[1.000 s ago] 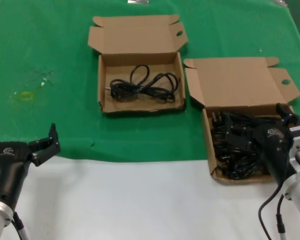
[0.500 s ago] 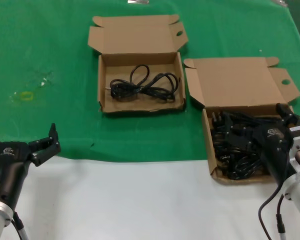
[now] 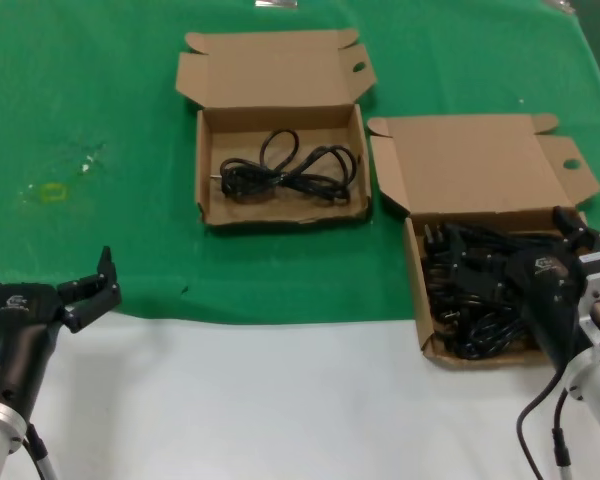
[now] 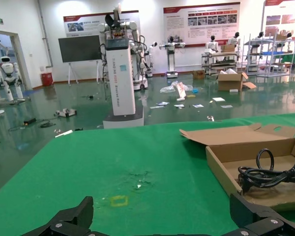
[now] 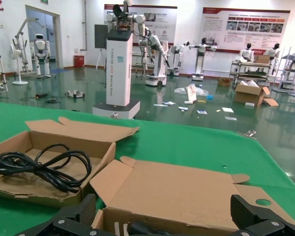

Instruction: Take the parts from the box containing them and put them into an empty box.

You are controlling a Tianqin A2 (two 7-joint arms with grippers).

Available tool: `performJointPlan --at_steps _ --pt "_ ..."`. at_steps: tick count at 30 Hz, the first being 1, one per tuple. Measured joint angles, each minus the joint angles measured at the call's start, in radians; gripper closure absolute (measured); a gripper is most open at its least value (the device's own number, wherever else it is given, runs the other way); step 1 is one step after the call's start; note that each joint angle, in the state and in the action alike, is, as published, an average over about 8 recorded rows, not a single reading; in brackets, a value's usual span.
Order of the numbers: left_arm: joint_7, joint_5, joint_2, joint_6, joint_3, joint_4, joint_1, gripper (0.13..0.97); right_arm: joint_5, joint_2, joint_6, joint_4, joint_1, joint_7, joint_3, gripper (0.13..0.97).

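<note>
Nearest the robot, the left tool (image 3: 45, 280) is seen hovering over the front edge of the green tabletop (image 3: 80, 100), well to the left of both boxes, its fingers (image 4: 71, 219) spread apart and nothing held between them. The right tool (image 3: 570, 235) is lowered over the full box (image 3: 420, 300), which lies at the front right of the green cloth; its fingers (image 5: 258, 214) are spread wide, and from the wrist view no cord is seen clamped between them. Inside that box a tangled heap of black power cords (image 3: 470, 290) is packed, with a plug (image 3: 435, 237) visible at the far left corner. Its lid flap (image 3: 470, 165) is folded back flat, with a small round hole (image 3: 571, 164) near one ear. Farther back and to the left of the full box, just apart from it, the second box (image 3: 205, 170) is placed, lid open. A single coiled cord (image 3: 285, 172) is laid on its floor. A faint yellow mark (image 3: 50, 192) is seen on the cloth, well left of the second box.
</note>
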Motion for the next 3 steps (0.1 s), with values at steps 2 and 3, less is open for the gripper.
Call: performJointPlan --at_steps 2,3 --pt "0.0 0.0 0.0 0.0 0.0 0.0 0.0 0.132 0.0 0.0 0.0 0.0 0.0 0.0 0.0 0.129" --pt "0.0 0.0 0.0 0.0 0.0 0.0 0.0 0.132 0.0 0.0 0.0 0.0 0.0 0.0 0.0 0.129"
